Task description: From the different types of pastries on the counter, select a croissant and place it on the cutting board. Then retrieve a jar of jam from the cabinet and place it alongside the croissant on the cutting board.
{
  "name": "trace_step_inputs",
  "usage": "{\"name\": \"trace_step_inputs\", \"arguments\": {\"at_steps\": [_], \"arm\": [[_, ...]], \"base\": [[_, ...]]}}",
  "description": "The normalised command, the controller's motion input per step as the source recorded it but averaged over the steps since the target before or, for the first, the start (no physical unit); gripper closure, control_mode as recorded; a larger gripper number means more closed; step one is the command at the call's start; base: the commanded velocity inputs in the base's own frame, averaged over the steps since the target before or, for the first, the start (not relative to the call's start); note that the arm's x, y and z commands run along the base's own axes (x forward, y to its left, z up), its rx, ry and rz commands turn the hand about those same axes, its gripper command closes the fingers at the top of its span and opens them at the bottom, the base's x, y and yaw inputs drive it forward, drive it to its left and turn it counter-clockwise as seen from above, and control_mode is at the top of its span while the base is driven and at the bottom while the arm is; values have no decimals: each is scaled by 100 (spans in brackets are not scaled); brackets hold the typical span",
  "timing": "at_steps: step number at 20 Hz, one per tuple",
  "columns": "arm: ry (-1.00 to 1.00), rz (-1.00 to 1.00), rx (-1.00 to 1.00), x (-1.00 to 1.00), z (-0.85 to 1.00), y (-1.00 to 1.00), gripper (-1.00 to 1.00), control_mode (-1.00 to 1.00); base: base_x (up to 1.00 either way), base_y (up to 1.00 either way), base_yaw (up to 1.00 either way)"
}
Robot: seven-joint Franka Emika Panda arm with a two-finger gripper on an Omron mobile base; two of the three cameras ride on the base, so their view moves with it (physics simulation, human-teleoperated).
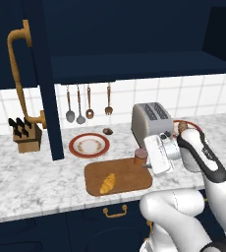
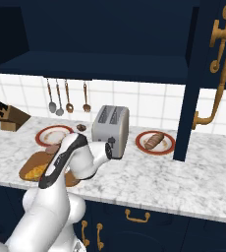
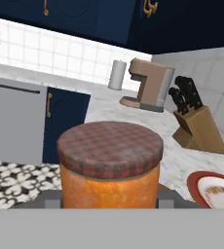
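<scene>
L to R in left base view: knife block (image 1: 26,135) on the counter (image 1: 31,177), by the open cabinet (image 1: 46,78) door w/ long brass handle (image 1: 19,74). Utensils (image 1: 88,104) hang on the tile wall. Below them a red-rimmed plate (image 1: 89,145), bare, w/ a tiny dark lump (image 1: 107,131) just behind it. Cutting board (image 1: 117,176) sits near the front edge; croissant (image 1: 107,183) lies on its left-centre part. Jar of jam (image 1: 140,156) is at the board's back right corner, upright, w/ the gripper (image 1: 147,162) at its side; can't tell if it rests on the board or hangs just above. Toaster (image 1: 152,120) stands behind the hand. A 2nd plate (image 2: 155,141) w/ a brown banded pastry (image 2: 154,141) is R of the toaster in right base view.

Hand view: jar (image 3: 110,168) up close, plaid lid, between the fingertips (image 3: 49,198) on either side, so jaws are closed on the jar. A coffee machine (image 3: 148,85) and paper roll (image 3: 117,74) stand on the far counter.
</scene>
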Motion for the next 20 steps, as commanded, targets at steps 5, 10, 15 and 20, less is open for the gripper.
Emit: {"name": "trace_step_inputs", "arguments": {"at_steps": [5,10,15,20], "arm": [[0,0,11,0,-70,48,100,-100],[3,0,2,3,-64,54,100,-100],[1,0,0,0,-67,9,100,-100],[-1,0,3,0,-16,0,100,-100]], "base": [[0,0,0],[0,0,0],[0,0,0],[0,0,0]]}}
